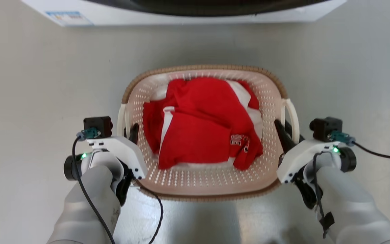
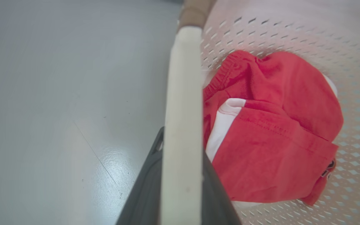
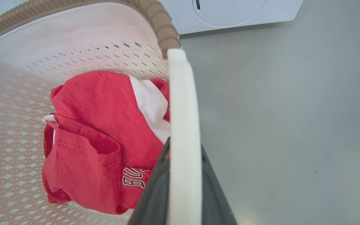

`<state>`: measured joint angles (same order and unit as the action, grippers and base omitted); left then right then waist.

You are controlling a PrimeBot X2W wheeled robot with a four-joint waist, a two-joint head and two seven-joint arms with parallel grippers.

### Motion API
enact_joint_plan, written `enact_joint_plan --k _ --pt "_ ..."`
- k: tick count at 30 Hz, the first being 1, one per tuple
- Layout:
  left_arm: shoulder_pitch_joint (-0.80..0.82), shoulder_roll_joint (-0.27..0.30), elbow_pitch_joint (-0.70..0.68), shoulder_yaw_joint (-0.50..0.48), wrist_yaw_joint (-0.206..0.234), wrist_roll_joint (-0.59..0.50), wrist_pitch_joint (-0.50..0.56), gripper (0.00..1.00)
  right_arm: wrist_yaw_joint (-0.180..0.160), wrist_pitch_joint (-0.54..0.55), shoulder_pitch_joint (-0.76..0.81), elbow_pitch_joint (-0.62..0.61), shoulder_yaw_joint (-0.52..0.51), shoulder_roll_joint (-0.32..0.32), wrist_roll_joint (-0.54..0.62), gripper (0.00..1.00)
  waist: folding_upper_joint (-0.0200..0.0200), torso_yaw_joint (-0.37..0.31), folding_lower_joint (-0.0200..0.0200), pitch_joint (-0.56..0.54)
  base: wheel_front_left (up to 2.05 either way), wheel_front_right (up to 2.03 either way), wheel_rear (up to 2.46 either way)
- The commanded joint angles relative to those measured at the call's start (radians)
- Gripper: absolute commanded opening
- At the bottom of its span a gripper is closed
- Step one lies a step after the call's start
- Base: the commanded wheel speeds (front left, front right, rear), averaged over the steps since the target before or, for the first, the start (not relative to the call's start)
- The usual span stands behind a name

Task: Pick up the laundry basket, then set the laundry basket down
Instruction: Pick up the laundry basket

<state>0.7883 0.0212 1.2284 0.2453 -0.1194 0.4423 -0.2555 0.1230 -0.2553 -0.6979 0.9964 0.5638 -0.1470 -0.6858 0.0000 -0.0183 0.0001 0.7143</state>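
The pale grey floor lies beneath the held laundry basket and a white washer.

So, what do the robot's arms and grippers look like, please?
The left forearm and right forearm are rounded and pale grey. Each wrist carries a white shell, a green light, a black camera block with a teal plug, and a thin black cable. The left gripper and right gripper have long, dark, tapering fingers.

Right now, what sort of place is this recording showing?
Probably a laundry area: a white washing machine stands ahead on the smooth grey floor, and a cream-white perforated plastic laundry basket with a brown woven-look rim holds red and white clothes. Home or test room, I cannot tell.
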Motion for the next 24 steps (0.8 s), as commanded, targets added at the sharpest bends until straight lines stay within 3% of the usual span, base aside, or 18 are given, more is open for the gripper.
enact_joint_plan --k 1,12,24 --pt "-0.031 0.029 0.009 -0.010 -0.007 0.020 -0.001 0.00 0.008 -0.002 0.054 0.028 0.051 0.014 -0.020 0.00 0.0000 -0.012 0.0000 -0.072 0.00 0.00 0.00" --pt "-0.102 0.029 0.050 0.043 -0.011 0.070 0.112 0.00 0.008 0.084 0.068 0.105 0.190 0.051 -0.151 0.00 0.0000 -0.046 0.0000 -0.274 0.00 0.00 0.00" --pt "-0.183 0.034 0.053 0.099 -0.011 0.154 0.227 0.00 0.008 0.202 0.093 0.132 0.298 0.041 -0.271 0.00 0.0000 -0.064 0.0000 -0.478 0.00 0.00 0.00"
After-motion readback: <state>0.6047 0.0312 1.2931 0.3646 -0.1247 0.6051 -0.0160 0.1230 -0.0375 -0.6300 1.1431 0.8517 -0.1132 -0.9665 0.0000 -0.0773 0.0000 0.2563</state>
